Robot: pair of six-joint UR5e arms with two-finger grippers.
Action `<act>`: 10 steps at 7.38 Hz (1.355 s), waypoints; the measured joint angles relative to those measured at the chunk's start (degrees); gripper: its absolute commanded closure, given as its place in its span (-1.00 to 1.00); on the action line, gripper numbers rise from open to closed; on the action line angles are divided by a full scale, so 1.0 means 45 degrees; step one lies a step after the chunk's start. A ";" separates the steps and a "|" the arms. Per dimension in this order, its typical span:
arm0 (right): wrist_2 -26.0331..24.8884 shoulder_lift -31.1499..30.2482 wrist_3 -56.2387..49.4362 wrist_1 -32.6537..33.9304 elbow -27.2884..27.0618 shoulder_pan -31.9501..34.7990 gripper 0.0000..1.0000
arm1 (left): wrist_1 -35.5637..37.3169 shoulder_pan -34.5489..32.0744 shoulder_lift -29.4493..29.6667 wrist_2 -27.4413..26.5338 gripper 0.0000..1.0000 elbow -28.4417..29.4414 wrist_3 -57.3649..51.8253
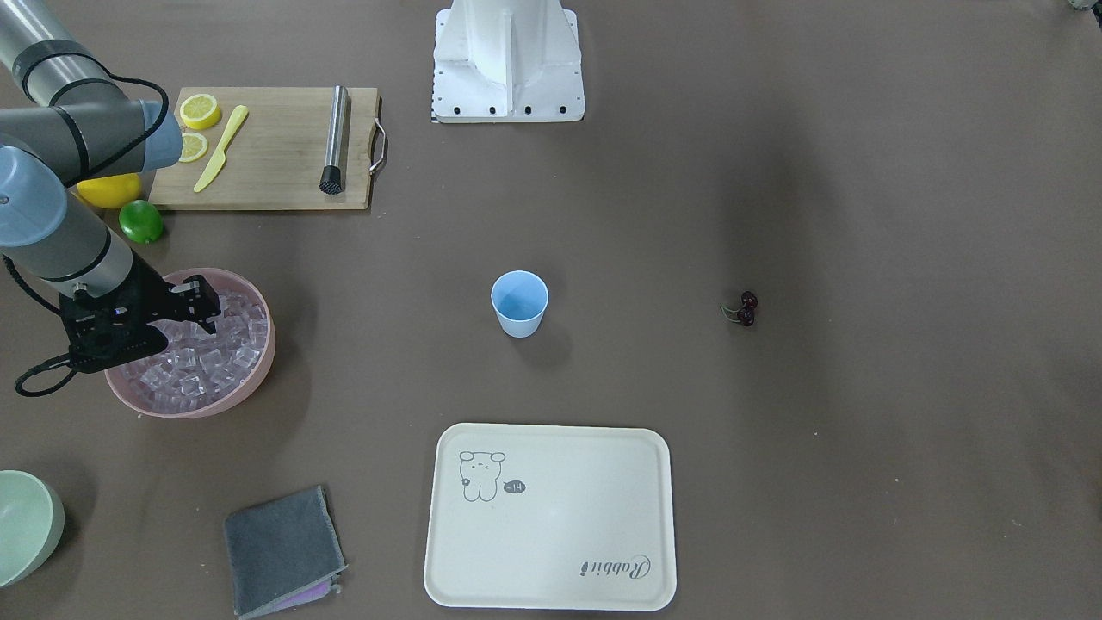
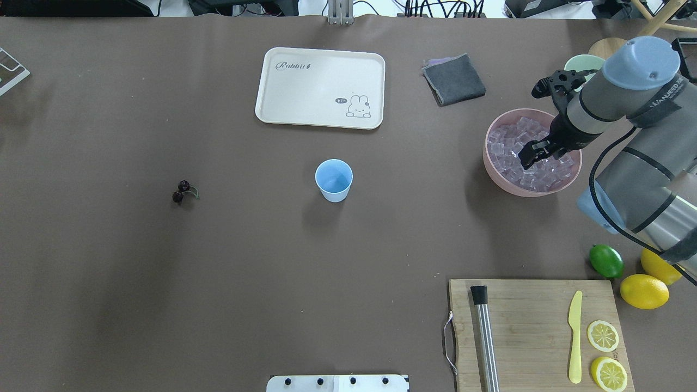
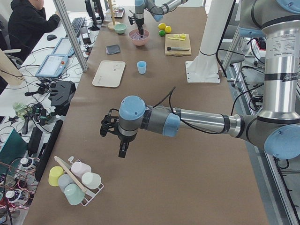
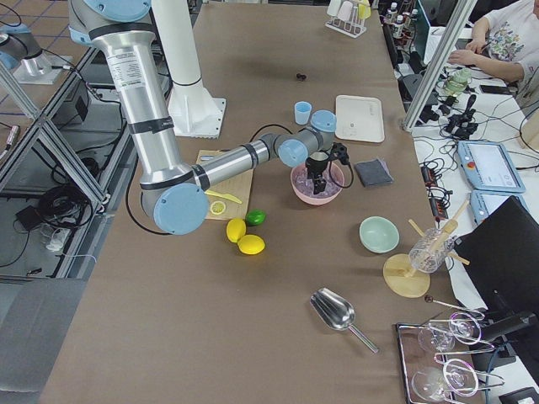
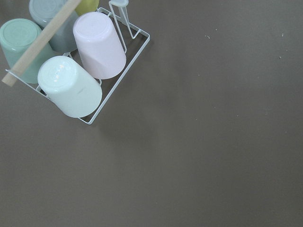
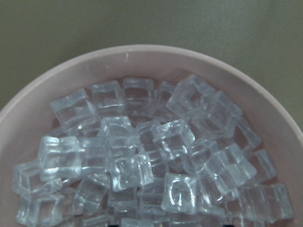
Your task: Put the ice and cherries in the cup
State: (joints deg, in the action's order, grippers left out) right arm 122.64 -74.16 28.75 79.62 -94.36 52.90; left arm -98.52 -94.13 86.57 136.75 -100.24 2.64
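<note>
At the frame's centre we see our right gripper hanging over the pink bowl of ice. Above it stand the blue cup and a cream tray. The cherries lie higher still.

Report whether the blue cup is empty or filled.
Empty: the upright cup shows only its bare blue inside; no ice or cherries in it.

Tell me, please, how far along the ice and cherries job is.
Done: nothing yet; the cup looks empty. In hand: the right gripper is down at the ice in the pink bowl, grip unclear. To do: ice into the cup, then the cherries, lying alone on the table.
</note>
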 measured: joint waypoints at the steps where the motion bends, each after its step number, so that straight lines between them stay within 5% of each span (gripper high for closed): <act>1: -0.0019 -0.0026 0.0018 0.0002 0.0007 -0.0069 -0.35 | -0.0005 0.0000 -0.0006 0.0001 -0.96 0.0000 0.0004; 2: -0.0047 -0.0033 0.0047 0.0001 0.0018 -0.0150 -0.15 | -0.0012 0.0000 -0.0012 0.0001 -0.96 -0.0001 0.0017; 4: -0.0081 -0.0040 0.0083 -0.0001 0.0028 -0.0218 0.92 | -0.0023 0.0000 -0.0018 0.0002 -0.96 0.0021 0.0036; 10: -0.0165 -0.0024 0.0076 0.0029 -0.0470 -0.0107 1.00 | -0.0039 -0.0001 -0.0020 0.0002 -0.96 0.0065 0.0038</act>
State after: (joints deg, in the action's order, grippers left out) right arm 121.90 -74.27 29.09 79.75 -96.47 52.42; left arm -98.70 -94.13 86.48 136.76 -99.95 2.81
